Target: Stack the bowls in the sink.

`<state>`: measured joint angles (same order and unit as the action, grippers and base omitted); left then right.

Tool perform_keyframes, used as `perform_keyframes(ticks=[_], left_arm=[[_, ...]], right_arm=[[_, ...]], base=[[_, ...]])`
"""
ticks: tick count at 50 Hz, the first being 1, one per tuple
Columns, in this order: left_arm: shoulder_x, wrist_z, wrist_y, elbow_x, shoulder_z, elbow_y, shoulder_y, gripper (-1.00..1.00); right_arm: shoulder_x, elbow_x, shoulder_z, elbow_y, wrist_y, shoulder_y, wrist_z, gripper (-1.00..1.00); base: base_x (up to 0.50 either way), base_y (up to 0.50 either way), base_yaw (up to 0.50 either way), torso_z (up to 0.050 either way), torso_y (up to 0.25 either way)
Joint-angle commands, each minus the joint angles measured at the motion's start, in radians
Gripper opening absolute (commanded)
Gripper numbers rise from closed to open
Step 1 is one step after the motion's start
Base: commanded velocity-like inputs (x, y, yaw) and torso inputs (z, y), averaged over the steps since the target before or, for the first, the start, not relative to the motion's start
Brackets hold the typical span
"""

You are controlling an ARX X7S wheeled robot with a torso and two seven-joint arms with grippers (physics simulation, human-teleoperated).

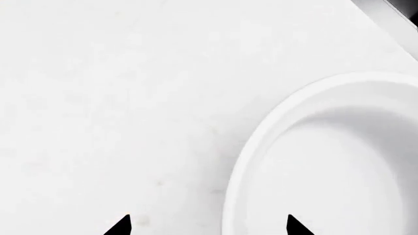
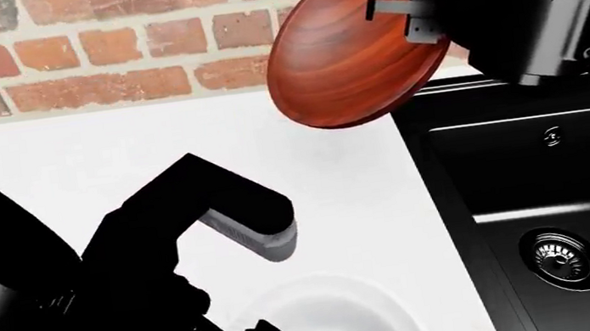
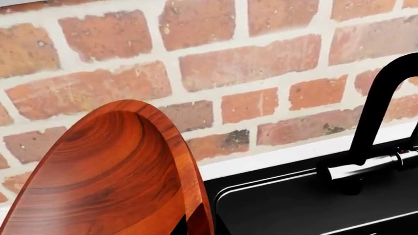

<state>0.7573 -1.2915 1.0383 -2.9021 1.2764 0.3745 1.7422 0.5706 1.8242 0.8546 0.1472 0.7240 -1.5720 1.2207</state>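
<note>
While my right end effector (image 2: 404,21) holds the wooden bowl (image 2: 353,42) by its rim, the bowl hangs in the air, tipped up on its side. Its open face turns toward the left and toward me. It is up over the far left corner of the sink (image 2: 541,210), in front of the brick wall (image 2: 86,56). In my right wrist view the wooden bowl (image 3: 117,181) fills the near side, standing on edge, with the brick wall (image 3: 248,63) behind it and the tall black faucet (image 3: 379,112) farther off beside the sink (image 3: 294,205).

My other bowl, the white bowl (image 2: 328,324), sits flat on the white bench (image 2: 101,165). It is near me and just left of the sink. My left arm (image 2: 115,275) reaches over it and hides part of it. In my left wrist view the white bowl (image 1: 333,161) is right side up, and my left end effector (image 1: 209,226) is spread open. One black fingertip (image 1: 121,226) is over the bare bench (image 1: 130,98) and the other is over the bowl. I cannot tell if they touch anything.

Inside the sink, the round metal drain (image 2: 562,254) sits on the black floor.
</note>
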Motion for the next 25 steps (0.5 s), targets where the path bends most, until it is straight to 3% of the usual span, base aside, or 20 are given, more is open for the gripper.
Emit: perform_keyframes(ticks=[1, 25], left_arm=[[-0.034, -0.007, 0.011, 0.016, 0.038, -0.020, -0.002, 1.00], [-0.135, -0.001, 0.059, 0.049, 0.112, -0.096, -0.004, 1.00]], right_arm=[[-0.001, -0.016, -0.007, 0.001, -0.003, -0.002, -0.007, -1.00], [0.000, -0.024, -0.001, 0.006, -0.005, 0.001, -0.015, -1.00]], base=[[0.00, 0.00, 0.00, 0.000, 0.000], [0.00, 0.00, 0.00, 0.000, 0.000]])
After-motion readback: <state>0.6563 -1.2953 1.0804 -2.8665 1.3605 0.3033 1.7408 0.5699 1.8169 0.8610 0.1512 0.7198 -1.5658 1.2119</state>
